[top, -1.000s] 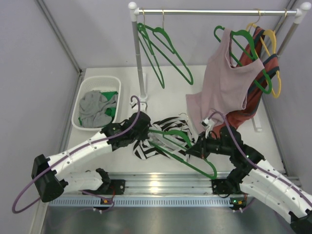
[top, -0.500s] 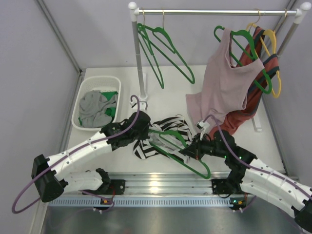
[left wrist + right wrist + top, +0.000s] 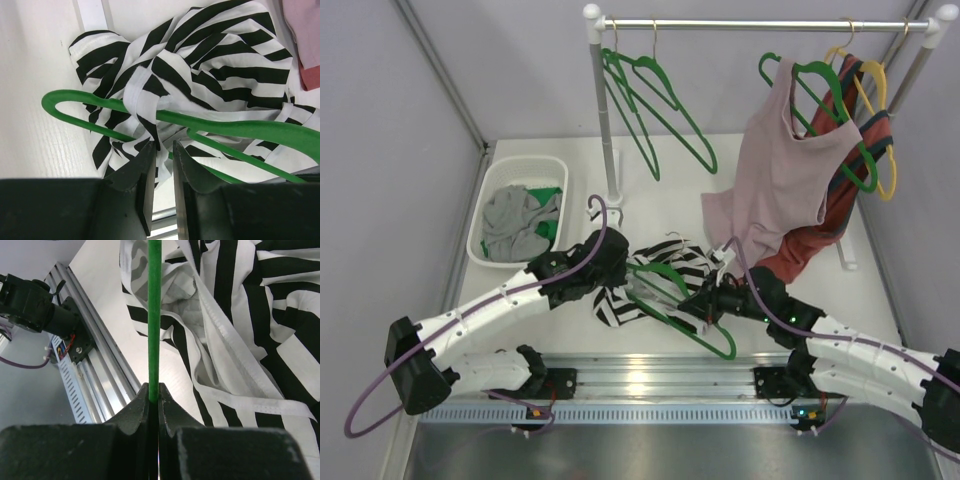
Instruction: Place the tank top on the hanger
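Top external: left hand [image 3: 162, 148], slightly parted, nine o'clock of black-and-white striped tank top [image 3: 225, 60]; right hand [image 3: 154, 390] clamps green plastic hanger [image 3: 154, 315].

I count four garments [image 3: 780, 170], perhaps four green hangers [image 3: 235, 127], one yellow hanger [image 3: 891, 165], one basket [image 3: 535, 160].

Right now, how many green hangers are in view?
4: two bare hangers left on the rail, one under the pink top, one hanger in the right hand. Others may hide behind clothes.
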Available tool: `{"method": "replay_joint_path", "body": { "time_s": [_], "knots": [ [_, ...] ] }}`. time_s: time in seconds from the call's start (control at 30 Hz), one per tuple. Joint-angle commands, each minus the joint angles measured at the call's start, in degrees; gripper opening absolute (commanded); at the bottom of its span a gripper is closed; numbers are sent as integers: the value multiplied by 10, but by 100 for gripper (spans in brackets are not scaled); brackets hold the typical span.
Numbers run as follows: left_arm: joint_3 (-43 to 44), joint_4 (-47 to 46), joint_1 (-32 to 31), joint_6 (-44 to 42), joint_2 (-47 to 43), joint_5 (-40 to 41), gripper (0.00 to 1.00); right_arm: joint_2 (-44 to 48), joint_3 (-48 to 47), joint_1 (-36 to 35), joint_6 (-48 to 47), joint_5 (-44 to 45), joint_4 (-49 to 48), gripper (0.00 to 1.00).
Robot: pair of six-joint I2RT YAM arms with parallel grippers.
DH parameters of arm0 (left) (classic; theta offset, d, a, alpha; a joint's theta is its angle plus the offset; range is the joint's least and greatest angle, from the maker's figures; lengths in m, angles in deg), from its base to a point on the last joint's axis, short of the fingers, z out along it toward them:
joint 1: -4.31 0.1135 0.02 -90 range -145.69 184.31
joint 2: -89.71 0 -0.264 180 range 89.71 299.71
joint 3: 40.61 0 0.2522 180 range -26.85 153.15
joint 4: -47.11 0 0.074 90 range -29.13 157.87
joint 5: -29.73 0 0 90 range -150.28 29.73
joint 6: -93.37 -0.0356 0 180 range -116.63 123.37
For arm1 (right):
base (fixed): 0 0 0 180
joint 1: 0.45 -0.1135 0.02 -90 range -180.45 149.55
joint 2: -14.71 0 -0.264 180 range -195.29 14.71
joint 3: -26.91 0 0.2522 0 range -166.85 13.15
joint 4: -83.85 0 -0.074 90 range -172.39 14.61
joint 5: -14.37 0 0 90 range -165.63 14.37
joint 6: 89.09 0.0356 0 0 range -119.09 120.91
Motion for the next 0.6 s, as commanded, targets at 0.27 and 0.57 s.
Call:
{"method": "replay_joint_path", "body": {
  "time_s": [0.27, 0.57],
  "knots": [
    [38, -8, 2, -19, 1, 32, 8, -65, 30, -33, 9, 4, -183, 0],
    [26, -1, 1, -15, -7, 31, 21, -76, 33, -43, 2, 55, -188, 0]
  ]
}}
